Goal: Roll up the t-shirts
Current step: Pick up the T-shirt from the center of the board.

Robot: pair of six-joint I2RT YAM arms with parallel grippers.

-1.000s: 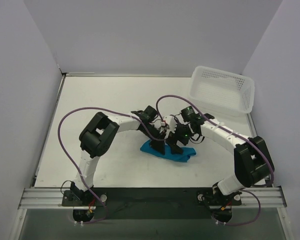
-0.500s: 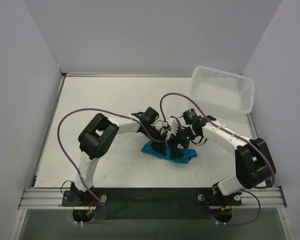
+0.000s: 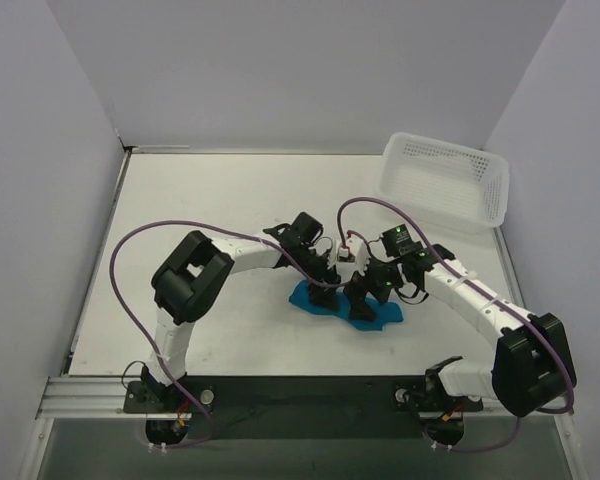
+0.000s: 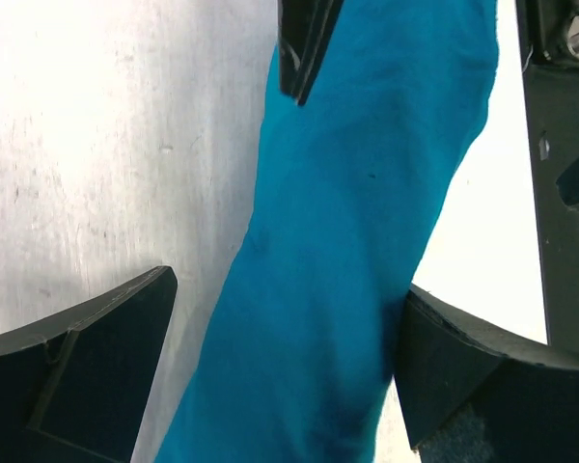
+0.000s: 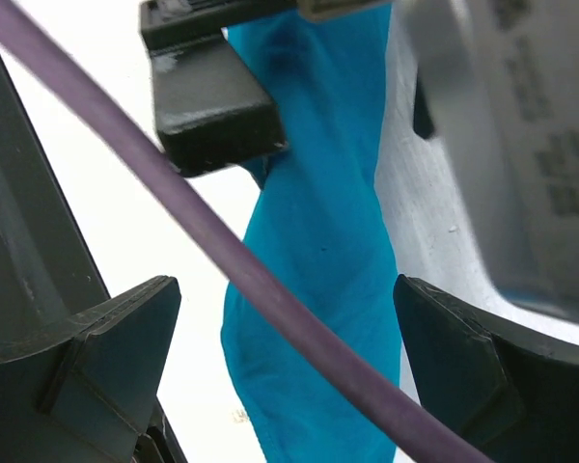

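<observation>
The teal-blue t-shirt [image 3: 382, 316] lies as a narrow roll on the white table [image 3: 210, 200], in front of the arms' bases. Both grippers stand over it, side by side. My left gripper [image 3: 323, 292] is open. In the left wrist view the roll [image 4: 347, 241] runs between the spread fingers [image 4: 87, 376], the right one close against the cloth. My right gripper [image 3: 361, 305] is open too, and its wrist view shows the t-shirt [image 5: 318, 231] lying free between the wide fingers [image 5: 473, 367]. A purple cable [image 5: 270, 309] crosses in front of the cloth there.
A white plastic mesh basket [image 3: 445, 180] stands tilted at the table's back right corner. Grey walls close in the table on the left, back and right. A finger of the other gripper [image 4: 304, 48] shows at the top of the left wrist view.
My left gripper has opened and let go of the t-shirt. Both grippers moved a little towards the near right, and the roll now lies slightly further right.
</observation>
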